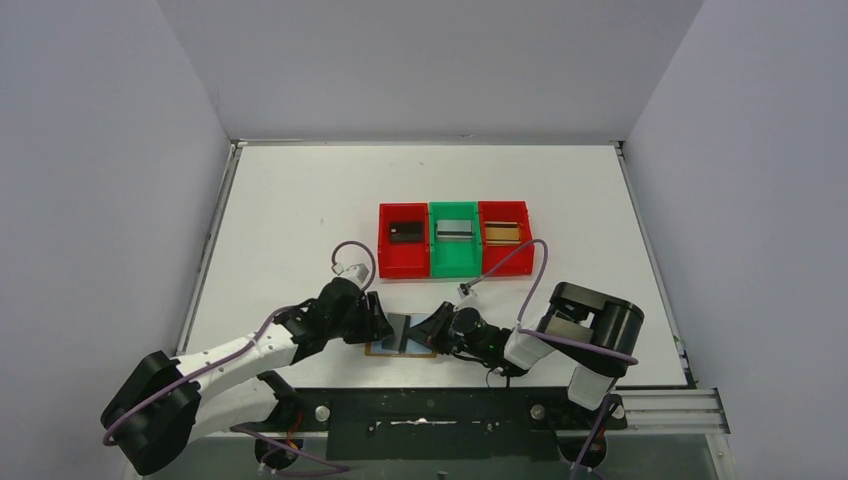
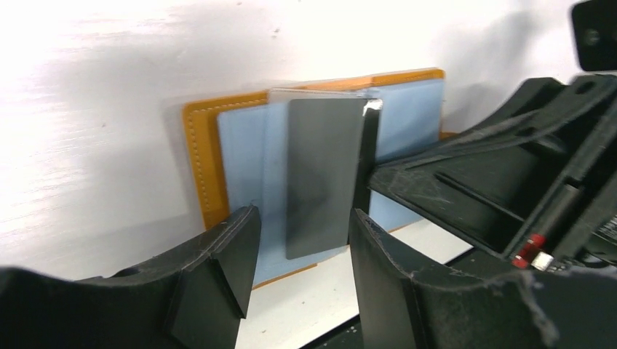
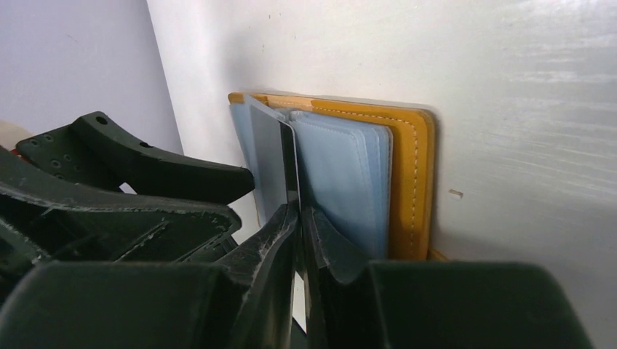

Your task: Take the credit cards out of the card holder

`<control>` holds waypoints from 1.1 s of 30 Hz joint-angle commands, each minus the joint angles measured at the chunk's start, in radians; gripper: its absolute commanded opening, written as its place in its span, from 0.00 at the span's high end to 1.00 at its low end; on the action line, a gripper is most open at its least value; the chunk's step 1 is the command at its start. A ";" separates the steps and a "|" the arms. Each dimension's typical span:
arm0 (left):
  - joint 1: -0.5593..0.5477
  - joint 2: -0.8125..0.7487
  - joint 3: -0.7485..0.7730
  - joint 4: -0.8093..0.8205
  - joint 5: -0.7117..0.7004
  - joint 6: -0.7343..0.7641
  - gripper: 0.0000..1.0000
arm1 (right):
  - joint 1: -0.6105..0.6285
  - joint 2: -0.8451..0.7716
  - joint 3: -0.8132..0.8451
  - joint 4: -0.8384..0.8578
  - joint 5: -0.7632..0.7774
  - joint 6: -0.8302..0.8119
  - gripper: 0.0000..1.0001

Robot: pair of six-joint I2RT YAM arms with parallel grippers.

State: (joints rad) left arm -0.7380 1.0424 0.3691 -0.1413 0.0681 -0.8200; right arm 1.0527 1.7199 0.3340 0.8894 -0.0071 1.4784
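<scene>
**Ana:** Where's the card holder (image 2: 198, 163)?

**Me:** It's lying open at the near edge of the table (image 1: 300, 220), between my two arms. My right gripper (image 3: 300, 218) is pinched tight on a grey card (image 2: 324, 174) that's partway out of the blue pocket (image 3: 342, 182). My left gripper (image 2: 302, 218) has its fingers apart, either side of that card.

**Ana:** What's your plan?

**Me:** I'd draw the card straight along the pocket and press the leather down with the left. I can't tell whether the left is touching the leather, or whether there are cards hidden underneath.

A white table (image 1: 300, 200) stands evenly lit, boxed in by plain pale grey walls (image 1: 430, 60) left, right and far.
</scene>
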 commanded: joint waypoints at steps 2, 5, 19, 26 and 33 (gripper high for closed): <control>-0.004 0.051 0.040 -0.006 -0.071 0.018 0.51 | -0.002 -0.019 0.009 -0.048 0.040 -0.016 0.88; -0.017 0.049 0.045 -0.048 -0.123 0.004 0.49 | -0.004 -0.020 0.016 -0.074 0.044 -0.019 0.88; -0.021 0.055 -0.044 0.148 0.040 -0.040 0.63 | -0.004 -0.009 0.054 -0.107 0.029 -0.043 0.86; -0.021 0.012 -0.060 0.128 0.019 -0.050 0.73 | -0.004 0.000 0.039 -0.055 0.012 -0.047 0.82; -0.020 -0.034 -0.075 0.155 0.039 -0.062 0.84 | -0.003 0.023 0.060 -0.058 -0.004 -0.052 0.80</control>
State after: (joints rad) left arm -0.7521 1.0325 0.3012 -0.0395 0.0566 -0.8761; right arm 1.0523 1.7214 0.3763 0.8410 -0.0090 1.4517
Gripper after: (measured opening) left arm 0.180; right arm 0.195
